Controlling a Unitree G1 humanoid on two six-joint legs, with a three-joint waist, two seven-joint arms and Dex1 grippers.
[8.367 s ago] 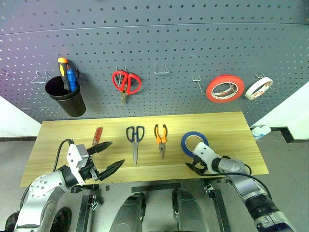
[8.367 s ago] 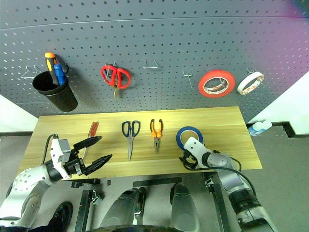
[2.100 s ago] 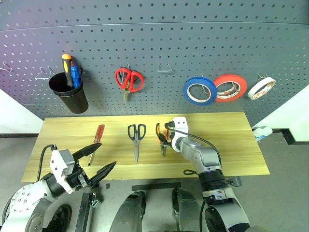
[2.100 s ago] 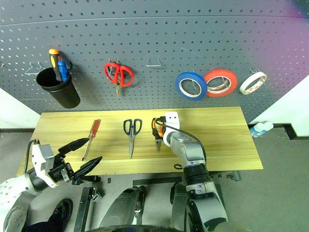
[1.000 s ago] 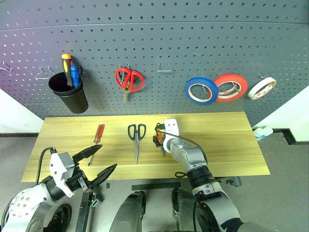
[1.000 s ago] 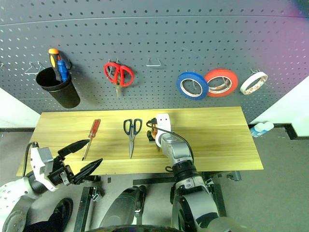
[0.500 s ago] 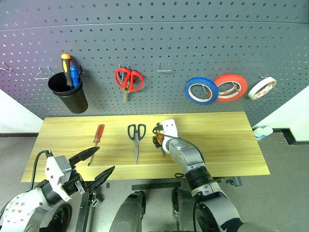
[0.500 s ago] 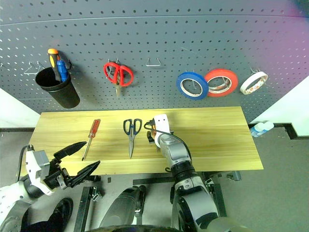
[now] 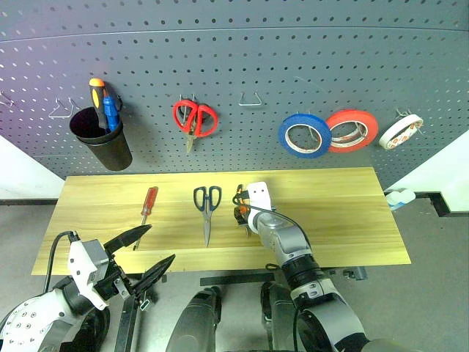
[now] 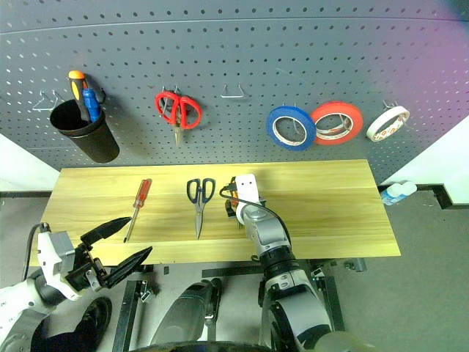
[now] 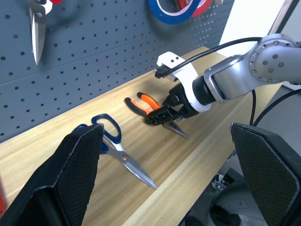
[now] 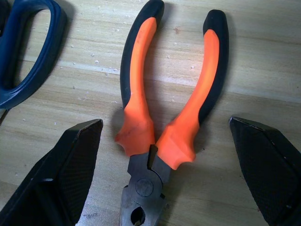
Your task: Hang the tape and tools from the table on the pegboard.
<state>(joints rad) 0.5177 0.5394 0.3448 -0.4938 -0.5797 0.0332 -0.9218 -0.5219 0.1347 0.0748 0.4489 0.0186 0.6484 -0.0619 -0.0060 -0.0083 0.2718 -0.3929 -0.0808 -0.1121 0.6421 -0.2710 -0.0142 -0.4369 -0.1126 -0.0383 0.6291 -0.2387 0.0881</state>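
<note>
Pliers (image 12: 169,117) orange-and-black, flat on table (image 9: 337,213), right end effector (image 12: 160,179) spread wide astride them

Lower centre, the right arm (image 9: 293,246) is rounded silver-grey metal with a white wrist block and a thin black cable looping over it. Lower left, the left gripper (image 9: 145,253) has two tapering black fingers on a white block.

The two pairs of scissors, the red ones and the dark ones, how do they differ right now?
The red scissors have red loops; the dark scissors have blue-black loops. The red scissors hang on the pegboard, blades down; the dark scissors lie flat on the table, between the screwdriver and the pliers. Both have their blades closed, loops toward the top of the head views.
</note>
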